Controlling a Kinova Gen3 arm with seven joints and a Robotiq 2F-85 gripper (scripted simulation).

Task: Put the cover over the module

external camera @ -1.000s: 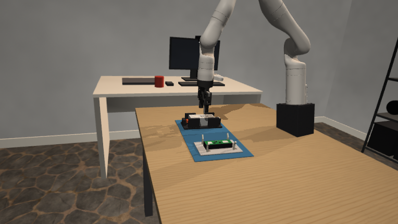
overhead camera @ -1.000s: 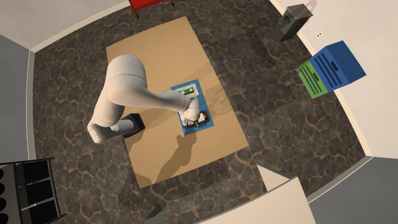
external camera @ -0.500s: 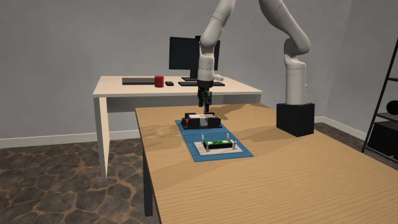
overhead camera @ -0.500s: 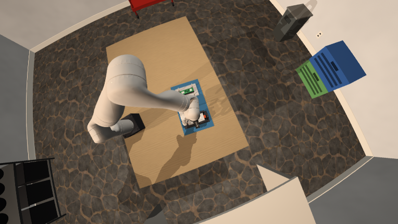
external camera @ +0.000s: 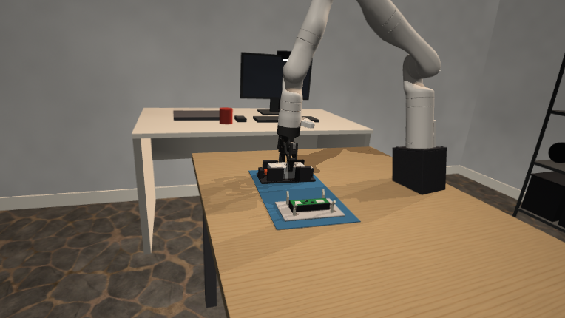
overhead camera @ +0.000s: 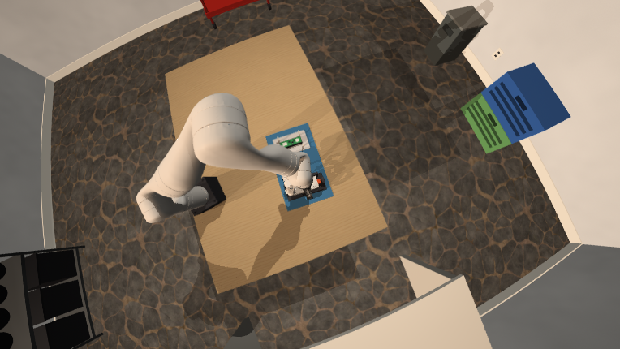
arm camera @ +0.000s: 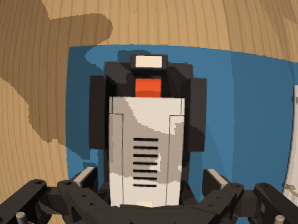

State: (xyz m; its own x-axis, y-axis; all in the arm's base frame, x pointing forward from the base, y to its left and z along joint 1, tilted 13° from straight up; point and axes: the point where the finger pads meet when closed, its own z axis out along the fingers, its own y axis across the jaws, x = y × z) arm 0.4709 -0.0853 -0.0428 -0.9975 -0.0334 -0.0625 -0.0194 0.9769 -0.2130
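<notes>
Cover: a pale grey, box-like shell (arm camera: 147, 149) with a row of dark vent slots on its top face, sitting in its holder directly below the gripper.
Holder: a black, blocky cradle (arm camera: 192, 106) gripping the shell on both long sides, with an orange tab (arm camera: 148, 87) at the end farthest from the wrist camera.
Gripper: (arm camera: 147, 205) spread wide and empty, its dark fingers standing either side of the shell's near end, apart from it as far as the wrist view shows.
Handling, judged: the shell looks light and hollow, smooth-sided, so likely slippery; the thin walls would buckle under a hard pinch.
Where to hold, judged: across the two long walls near the middle, low force, close to the top edge where the lid face stiffens them; avoid the slotted face.
Base plate: a flat light grey slab (external camera: 336, 213) with slim upright pins at its corners, lying off to the side of the gripper on the same mat, well apart from the holder.
Module: a green, board-like block (external camera: 309, 203) on that plate, uncovered.
Mat: matte blue sheet (external camera: 276, 191) under both fixtures.
Table: wood-grain top (external camera: 395, 252), striped texture.
Risk, judged: lifting crooked could jam the shell against the cradle's walls.
</notes>
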